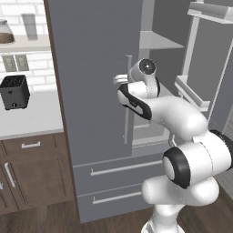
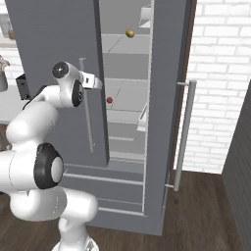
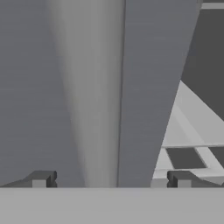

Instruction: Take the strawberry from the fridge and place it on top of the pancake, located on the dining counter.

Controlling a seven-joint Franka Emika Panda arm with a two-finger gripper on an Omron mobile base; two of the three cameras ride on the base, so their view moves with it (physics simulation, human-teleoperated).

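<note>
I count one strawberry [image 2: 109, 100], one yellow-green fruit [image 2: 130, 33] | strawberry on a middle fridge [image 2: 54, 59] shelf, small, round, red; no long axis I can read | fridge smooth grey, right door open, straight bar handle [image 2: 87, 105] | pincer [image 3: 109, 179] tips spread apart astride the closed left door's handle, gripping nothing

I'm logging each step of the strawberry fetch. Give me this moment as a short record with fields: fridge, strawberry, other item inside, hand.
fridge: right door swung open, left door closed, shelves exposed
strawberry: on a middle shelf, untouched
other item: yellow-green item on a higher shelf
hand: open, empty, close to the left door's vertical handle, which runs up between the fingertips
progress: strawberry not yet grasped
</note>
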